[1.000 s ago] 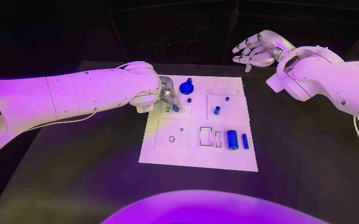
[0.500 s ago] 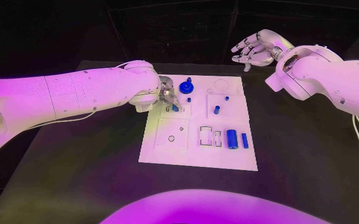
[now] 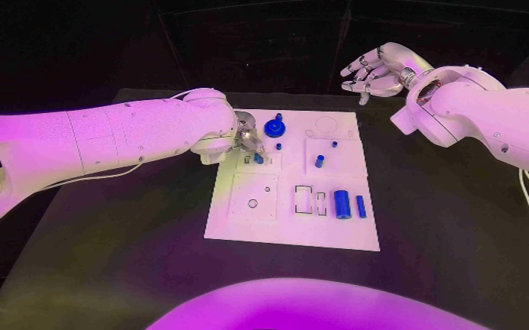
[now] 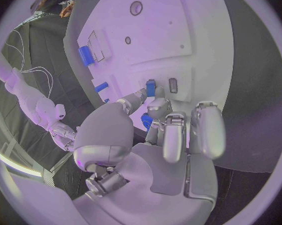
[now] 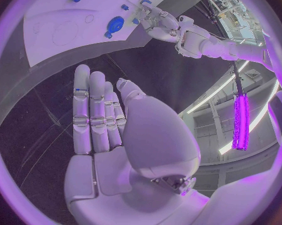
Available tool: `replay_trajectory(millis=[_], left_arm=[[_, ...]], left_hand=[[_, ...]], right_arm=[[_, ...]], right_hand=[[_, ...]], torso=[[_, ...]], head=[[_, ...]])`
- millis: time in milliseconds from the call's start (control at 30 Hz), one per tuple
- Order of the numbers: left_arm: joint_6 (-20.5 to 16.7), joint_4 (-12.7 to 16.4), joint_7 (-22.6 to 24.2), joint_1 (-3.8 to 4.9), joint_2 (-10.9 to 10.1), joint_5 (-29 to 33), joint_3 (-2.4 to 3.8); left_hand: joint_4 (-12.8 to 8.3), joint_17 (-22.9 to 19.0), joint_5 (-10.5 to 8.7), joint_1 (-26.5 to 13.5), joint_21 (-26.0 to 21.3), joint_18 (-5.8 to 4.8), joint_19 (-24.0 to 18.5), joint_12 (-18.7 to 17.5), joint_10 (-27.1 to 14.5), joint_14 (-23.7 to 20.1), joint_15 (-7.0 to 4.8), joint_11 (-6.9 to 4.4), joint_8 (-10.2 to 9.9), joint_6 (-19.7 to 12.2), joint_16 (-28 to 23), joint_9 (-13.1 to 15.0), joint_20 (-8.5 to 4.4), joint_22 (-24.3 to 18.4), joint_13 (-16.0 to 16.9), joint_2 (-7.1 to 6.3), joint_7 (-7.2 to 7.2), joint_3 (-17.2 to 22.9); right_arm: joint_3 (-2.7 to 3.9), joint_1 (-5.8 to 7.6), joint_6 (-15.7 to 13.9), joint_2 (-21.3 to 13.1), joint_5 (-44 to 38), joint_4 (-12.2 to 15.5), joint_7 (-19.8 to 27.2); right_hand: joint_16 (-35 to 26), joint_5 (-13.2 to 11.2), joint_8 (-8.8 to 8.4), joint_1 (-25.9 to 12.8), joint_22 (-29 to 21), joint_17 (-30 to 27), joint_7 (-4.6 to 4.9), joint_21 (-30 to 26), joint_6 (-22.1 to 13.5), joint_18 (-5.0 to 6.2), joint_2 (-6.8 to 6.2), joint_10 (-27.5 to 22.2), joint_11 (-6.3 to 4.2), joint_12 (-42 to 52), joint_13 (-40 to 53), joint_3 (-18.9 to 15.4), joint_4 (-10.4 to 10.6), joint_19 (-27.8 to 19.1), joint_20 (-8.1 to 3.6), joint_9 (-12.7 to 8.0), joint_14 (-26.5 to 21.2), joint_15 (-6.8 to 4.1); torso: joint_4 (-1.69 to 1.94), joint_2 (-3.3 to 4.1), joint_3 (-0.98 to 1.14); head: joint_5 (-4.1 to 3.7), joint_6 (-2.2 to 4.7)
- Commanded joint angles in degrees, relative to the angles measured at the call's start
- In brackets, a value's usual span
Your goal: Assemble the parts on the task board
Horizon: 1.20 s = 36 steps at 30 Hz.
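The white task board (image 3: 287, 227) lies in the middle of the black table. My left hand (image 3: 245, 140) is low over its far left part, and its thumb and a finger pinch a small blue part (image 4: 151, 87) that stands against the board (image 4: 178, 35); the same part (image 3: 259, 159) pokes out just below the hand. The rest of my left hand (image 4: 172, 130) is curled behind it. A blue round knob (image 3: 274, 127) stands just right of that hand. My right hand (image 3: 374, 70) is raised beyond the board's far right corner, fingers apart, holding nothing.
On the board are a short blue peg (image 3: 319, 162), a tiny peg (image 3: 335, 145), a thick blue cylinder (image 3: 342, 205) and a thin blue bar (image 3: 361, 207) beside rectangular slots (image 3: 303, 198). A round hole (image 3: 252, 204) sits in the near left panel.
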Motion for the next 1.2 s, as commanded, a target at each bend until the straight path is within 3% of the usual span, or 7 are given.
replay_trajectory(millis=[33,333,1200], left_arm=[[0.2,-0.2,-0.2,-0.01,0.2,-0.1,-0.03],[0.3,-0.5,-0.2,0.0,0.5,-0.1,-0.03],[1.2,-1.5,-0.3,0.01,0.9,-0.1,-0.03]], left_hand=[[-2.0,15.1,0.25,-1.1,0.2,0.15,0.1,0.4,0.1,5.9,-0.47,-0.16,0.4,0.4,0.2,0.1,-0.46,0.1,0.1,-0.04,-0.18,1.4],[0.2,15.1,0.22,-2.1,0.3,0.12,0.2,0.8,0.0,5.9,-0.61,-0.29,0.7,1.1,0.2,0.2,-0.62,0.3,0.3,-0.57,-0.34,-2.8],[1.8,15.1,0.23,-2.3,0.4,0.07,0.3,1.3,0.2,5.9,-0.79,-0.51,1.5,1.7,0.2,0.6,-0.79,0.6,0.6,-0.36,-0.63,-6.2]], right_arm=[[0.04,0.14,0.3,0.1,0.1,0.1,0.6],[0.04,0.14,0.4,-0.2,0.1,0.2,0.5],[0.04,0.14,1.2,0.0,0.3,0.2,0.8]], right_hand=[[-0.3,0.1,0.12,0.4,-0.1,0.1,0.02,-0.2,-0.2,0.22,-0.22,-0.4,0.14,0.3,-0.1,0.3,0.1,0.3,0.15,-0.1,-0.1,0.09],[-0.4,0.1,0.11,0.4,-0.1,0.1,0.06,-0.3,-0.3,0.21,-0.3,-0.5,0.18,0.3,-0.2,0.4,0.1,0.3,0.17,-0.1,-0.2,0.13],[-0.8,0.2,0.08,0.4,-0.2,0.2,0.16,-0.6,-0.5,0.18,-0.48,-0.8,0.29,0.4,-0.4,0.7,0.2,0.1,0.25,-0.1,-0.5,0.26]], torso=[[-0.07,-0.01,0.02],[-0.06,-0.02,-0.02],[0.01,-0.01,0.0]], head=[[0.02,-0.02],[0.01,-0.19],[-0.08,-0.46]])
